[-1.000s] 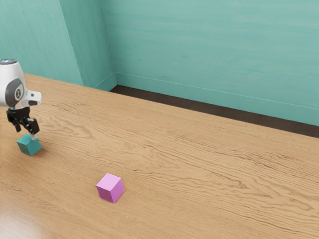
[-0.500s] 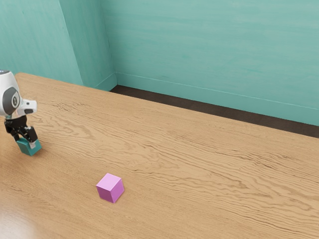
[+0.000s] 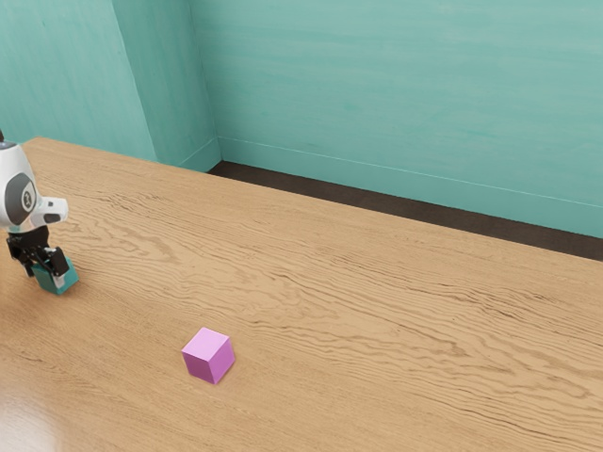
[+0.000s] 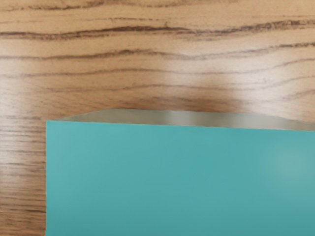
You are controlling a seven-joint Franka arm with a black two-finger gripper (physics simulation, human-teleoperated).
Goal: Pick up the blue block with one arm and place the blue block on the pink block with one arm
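blue block [image 3: 66, 282]: mostly hidden behind the gripper [image 3: 45, 267]; just under it in the wrist view, cut off by two edges.
arm [image 3: 17, 200]: cut off at the edge above the gripper.

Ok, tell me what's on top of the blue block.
The gripper is down over the blue block, which sits on the wooden table. Nothing else is on it; the wrist view shows its top face bare. The gripper hides much of the block in the exterior view.
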